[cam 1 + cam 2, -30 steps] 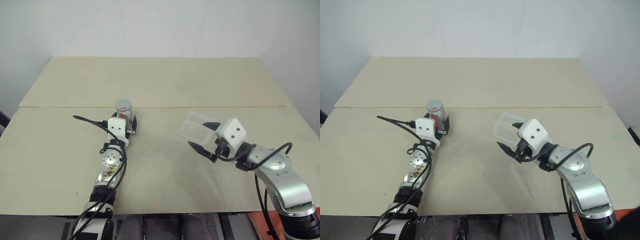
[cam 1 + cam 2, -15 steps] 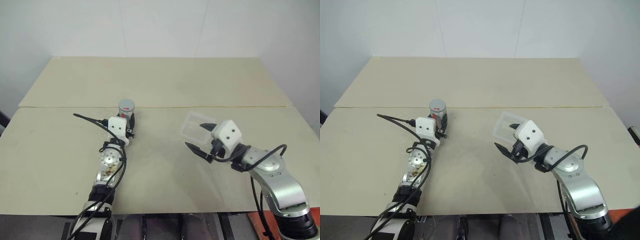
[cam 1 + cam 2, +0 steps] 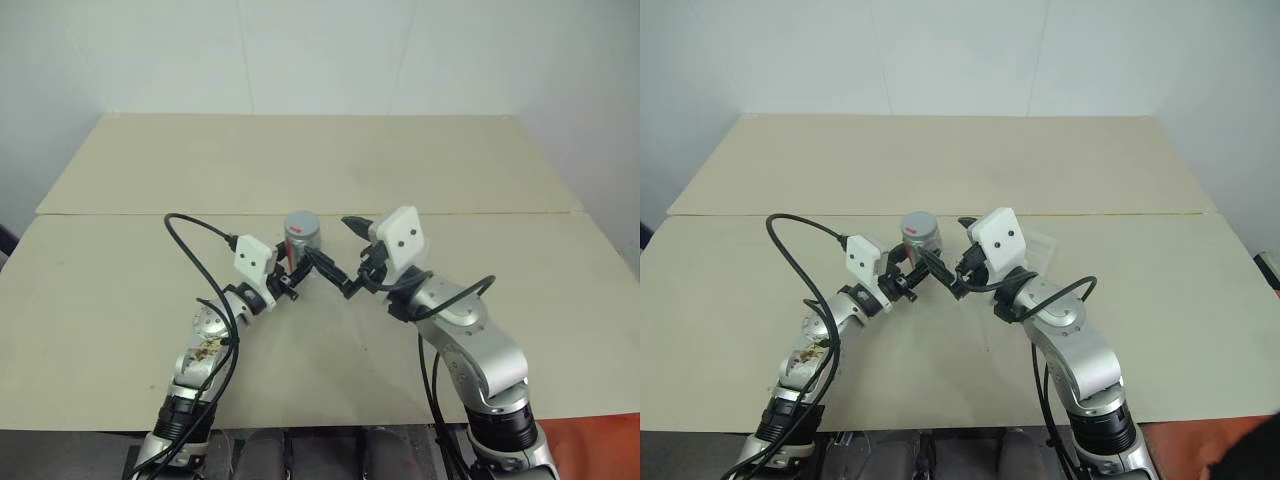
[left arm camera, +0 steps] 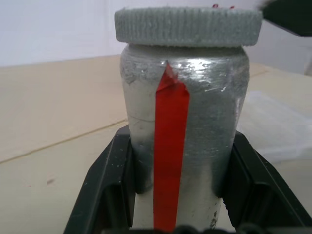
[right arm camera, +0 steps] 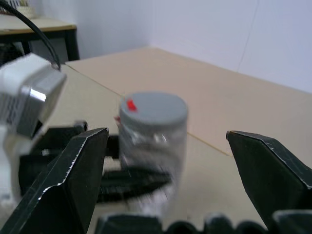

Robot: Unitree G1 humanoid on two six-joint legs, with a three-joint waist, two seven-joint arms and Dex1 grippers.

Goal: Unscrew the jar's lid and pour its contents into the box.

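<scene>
left claw holds the jar up over the table's middle while the wide right claw lines up on the lid

the left gripper (image 4: 170,204) is clamped on the lower body of the jar (image 3: 301,237), its fingers (image 4: 105,187) on either side of the red stripe, and the lid (image 4: 187,25) is on; the right gripper (image 5: 165,146) stands spread wide, with the jar seen between its fingers but not touched. to do it well, i judge the right claw should settle level round the lid's ribbed edge alone, close squarely, and twist while the left keeps the body from turning. the box (image 3: 1040,245) is mostly hidden behind the right wrist, the contents can't be seen through the silvery wall, and the jar looks blurred in the right wrist view
</scene>
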